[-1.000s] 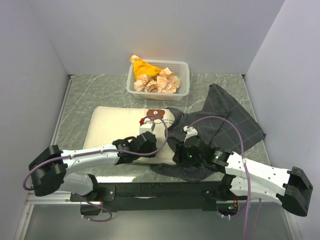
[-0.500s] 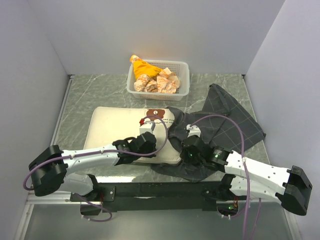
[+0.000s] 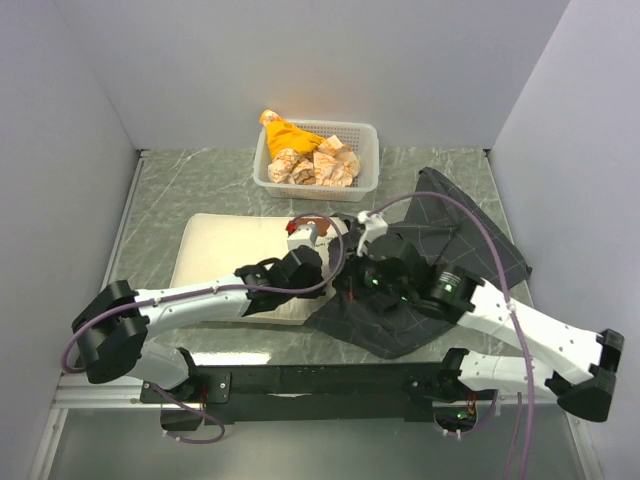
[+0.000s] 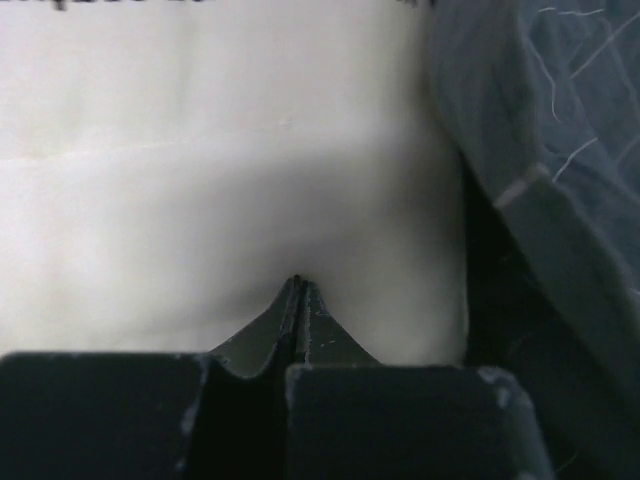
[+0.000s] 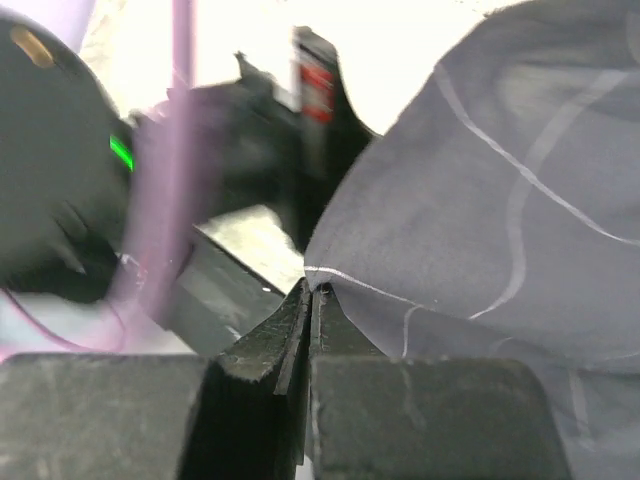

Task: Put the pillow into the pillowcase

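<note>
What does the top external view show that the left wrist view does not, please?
Only the top external view shows the white basket of orange-and-white cloth bundles, the left arm, and the right arm. Only the left wrist view shows the left fingers shut above the pillow's cream fabric. Both show the cream pillow with the dark checked pillowcase lying against its right end.
</note>
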